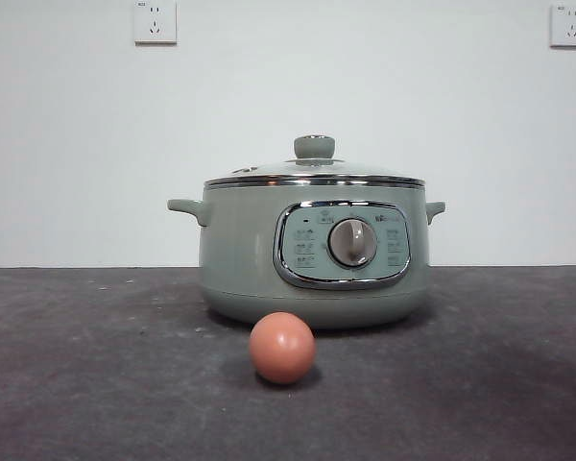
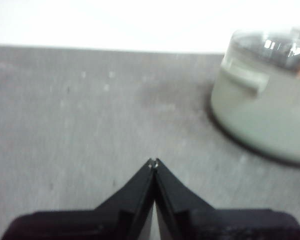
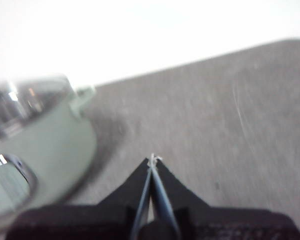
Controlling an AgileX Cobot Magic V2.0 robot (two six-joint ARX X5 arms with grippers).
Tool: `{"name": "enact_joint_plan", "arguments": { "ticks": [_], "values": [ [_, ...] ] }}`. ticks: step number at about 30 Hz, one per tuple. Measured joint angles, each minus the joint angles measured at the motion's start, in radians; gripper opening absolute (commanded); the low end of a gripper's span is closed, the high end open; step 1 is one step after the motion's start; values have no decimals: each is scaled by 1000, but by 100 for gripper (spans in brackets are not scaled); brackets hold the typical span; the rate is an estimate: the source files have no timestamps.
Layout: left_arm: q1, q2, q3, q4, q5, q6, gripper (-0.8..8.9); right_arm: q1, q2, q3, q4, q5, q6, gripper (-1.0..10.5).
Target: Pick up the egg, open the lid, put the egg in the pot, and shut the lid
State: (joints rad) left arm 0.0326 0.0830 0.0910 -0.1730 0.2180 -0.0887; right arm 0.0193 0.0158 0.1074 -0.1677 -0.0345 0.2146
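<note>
The sage-green pot (image 1: 314, 254) stands in the middle of the dark table, its control panel with the grey dial (image 1: 352, 242) facing me. The glass lid (image 1: 314, 175) with its green knob (image 1: 314, 147) sits shut on the pot. The orange-brown egg (image 1: 282, 348) lies on the table just in front of the pot. My left gripper (image 2: 153, 163) is shut and empty, above bare table beside the pot (image 2: 262, 107). My right gripper (image 3: 152, 160) is shut and empty, on the pot's other side (image 3: 40, 135). Neither arm shows in the front view.
The dark grey table (image 1: 96, 384) stretches to both sides of the pot. A white wall stands behind it with two sockets (image 1: 155, 21) (image 1: 570, 25) high up.
</note>
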Motion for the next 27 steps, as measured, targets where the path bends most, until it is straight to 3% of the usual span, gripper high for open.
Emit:
{"name": "enact_joint_plan", "arguments": {
  "ticks": [5, 11, 20, 27],
  "values": [
    [0, 34, 107, -30, 34, -55, -6, 0, 49, 126, -20, -10, 10, -10],
    [0, 129, 270, -142, 59, -74, -6, 0, 177, 325, -180, -105, 5, -10],
    [0, 320, 570, -306, 198, -74, -6, 0, 435, 678, -475, -251, -113, -10],
    [0, 446, 778, -523, 236, 6, -6, 0, 586, 912, -700, -306, -233, -10]
  ]
}}
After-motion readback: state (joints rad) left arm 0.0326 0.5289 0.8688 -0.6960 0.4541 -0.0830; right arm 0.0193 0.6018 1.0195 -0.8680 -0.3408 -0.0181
